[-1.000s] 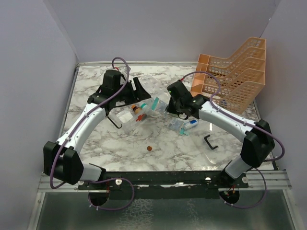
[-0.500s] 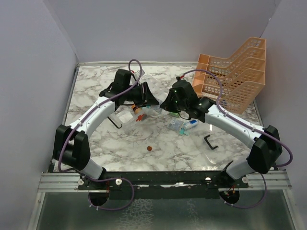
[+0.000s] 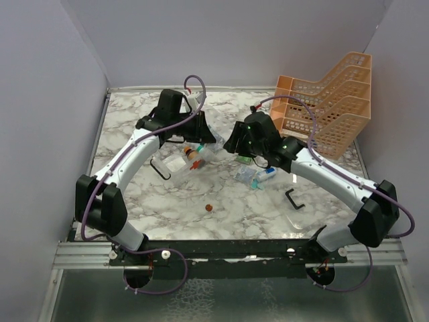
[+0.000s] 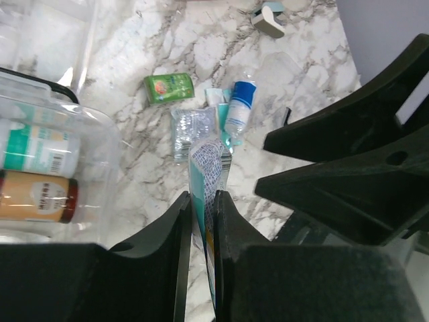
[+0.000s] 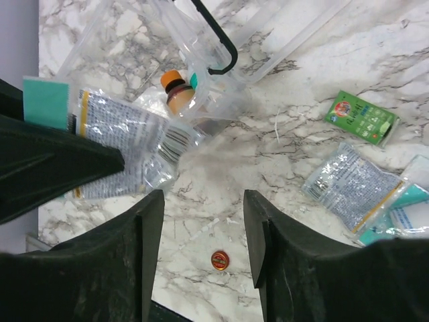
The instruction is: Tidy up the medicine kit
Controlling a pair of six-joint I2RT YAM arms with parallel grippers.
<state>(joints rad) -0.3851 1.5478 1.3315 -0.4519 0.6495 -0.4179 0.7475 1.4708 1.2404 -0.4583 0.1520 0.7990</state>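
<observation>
L gripper (image 4: 204, 201) clamped on sachet (image 4: 209, 164) beside medicine kit (image 4: 107, 144), prob. to load it; R gripper (image 5: 202, 198) jaws apart, empty, over table (image 3: 255, 208) centre.

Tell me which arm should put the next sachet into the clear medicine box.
Left. The left hand is shut on a sachet, and the clear medicine box sits right beside it. The right hand is open and holds nothing.
</observation>
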